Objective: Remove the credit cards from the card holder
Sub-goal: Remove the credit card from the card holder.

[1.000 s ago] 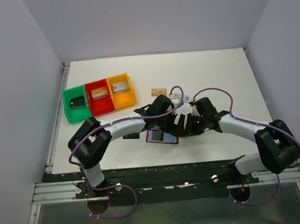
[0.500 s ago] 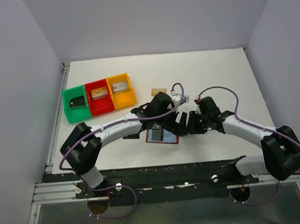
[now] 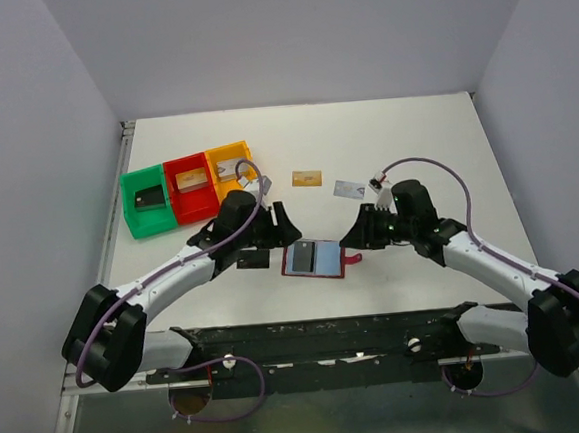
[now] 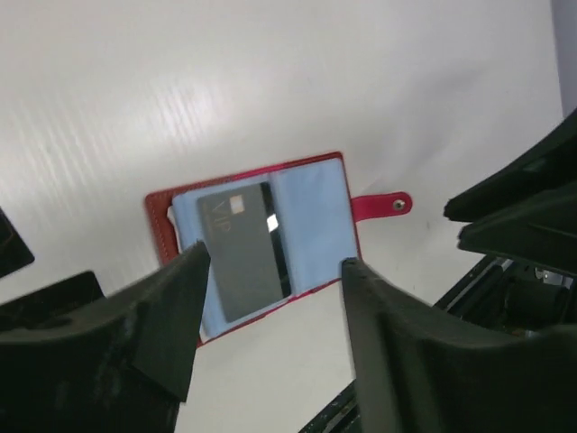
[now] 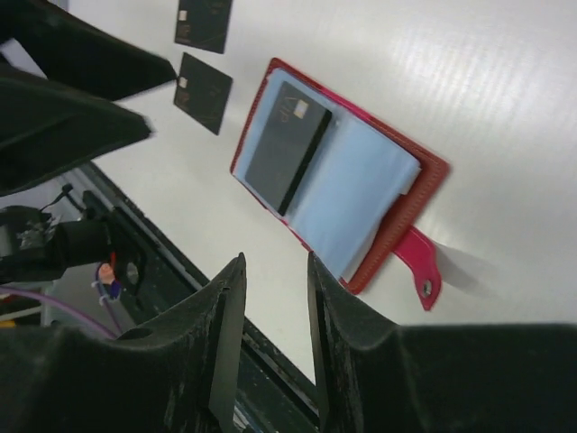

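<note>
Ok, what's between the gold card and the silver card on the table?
Nothing: bare white table separates the gold card from the silver card, as the top view shows.

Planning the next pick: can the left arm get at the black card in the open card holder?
Probably yes: the card holder lies open with the black card exposed, the left tool hangs open above it, and the right tool is right by the holder too.

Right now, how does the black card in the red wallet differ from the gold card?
The black card is dark grey-black; the gold card is gold-orange. The black card lies on the open card holder's light blue inside; the gold card lies directly on the white table, farther back. Both lie flat, but the black card is tucked in a clear sleeve, while the gold card lies loose.
</note>
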